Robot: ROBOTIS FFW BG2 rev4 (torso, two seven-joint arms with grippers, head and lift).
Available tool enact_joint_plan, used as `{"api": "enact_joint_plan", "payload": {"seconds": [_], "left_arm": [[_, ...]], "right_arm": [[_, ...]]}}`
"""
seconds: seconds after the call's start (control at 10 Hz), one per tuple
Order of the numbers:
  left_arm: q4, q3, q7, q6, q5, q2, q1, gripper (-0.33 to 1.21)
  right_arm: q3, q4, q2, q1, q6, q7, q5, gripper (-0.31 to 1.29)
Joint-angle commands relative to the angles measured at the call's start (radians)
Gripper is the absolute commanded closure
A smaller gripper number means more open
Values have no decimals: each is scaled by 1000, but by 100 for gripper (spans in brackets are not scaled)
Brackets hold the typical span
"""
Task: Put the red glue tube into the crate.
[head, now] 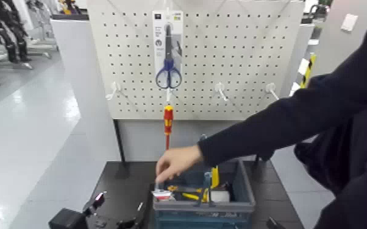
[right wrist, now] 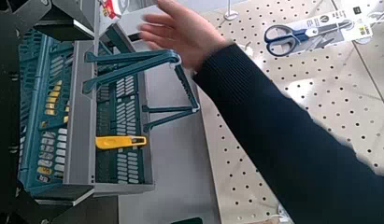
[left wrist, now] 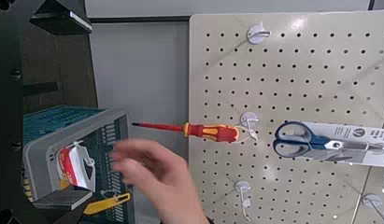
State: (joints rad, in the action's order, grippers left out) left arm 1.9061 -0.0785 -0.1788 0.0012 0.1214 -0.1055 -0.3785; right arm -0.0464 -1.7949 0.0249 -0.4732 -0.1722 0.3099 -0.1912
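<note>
Low beside the near left corner of the crate [head: 204,207], my left pincer [left wrist: 76,109] has its two dark fingers wide apart, with nothing clamped between them. Just beyond it is the red glue tube [left wrist: 76,168], at the corner of the crate that is nearest to me, with its white and red printed side showing. I cannot tell how deep it lies there. From the right side of my pincer comes a person's arm, long and slanting downward, in a dark sleeve [right wrist: 274,121] whose cuff looks knitted and ribbed. The hand [head: 178,164] is bare, bent at the wrist, and its curled fingers point down close above the tube.

The crate is of blue-grey plastic, rectangular, with thick smooth rim, walls of open lattice, and a jointed handle [right wrist: 134,70] of angular bars. Inside it is a yellow tool [right wrist: 120,142]. Farther from my pincer stands a pale board [head: 204,61] full of small round holes. On it hang the screwdriver [head: 168,122], slim, red and yellow, and the blue-handled scissors [head: 169,70] on a flat white card. My right pincer [right wrist: 76,110] waits open on the other side of the crate.
</note>
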Motion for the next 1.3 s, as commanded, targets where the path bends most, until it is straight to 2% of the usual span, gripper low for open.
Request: {"api": "enact_joint_plan", "payload": {"seconds": [0.1, 0.2, 0.3, 0.4, 0.5, 0.8, 1.3], "left_arm": [[-9, -6, -1, -10, 0, -11, 21, 6], [-7, 6, 2, -26, -5, 3, 3, 7], [-7, 9, -1, -29, -8, 13, 1, 7], [-5, -3, -1, -30, -11, 1, 6, 7], [-2, -7, 16, -41, -9, -6, 1, 7], [-5, -17, 27, -53, -9, -5, -2, 7], [-4, -24, 27, -63, -5, -5, -8, 7]], "right_arm": [[-4, 17, -3, 16, -21, 15, -1, 14], [-16, 19, 13, 25, -21, 14, -5, 14], [-24, 12, 13, 8, -35, -28, -7, 14], [-15, 23, -11, -4, -72, -37, -5, 14], [-10, 23, -20, -7, -76, -29, 4, 14], [-29, 42, -19, -10, -113, -61, 3, 14], [-35, 37, -13, -12, -115, -61, 1, 14]]}}
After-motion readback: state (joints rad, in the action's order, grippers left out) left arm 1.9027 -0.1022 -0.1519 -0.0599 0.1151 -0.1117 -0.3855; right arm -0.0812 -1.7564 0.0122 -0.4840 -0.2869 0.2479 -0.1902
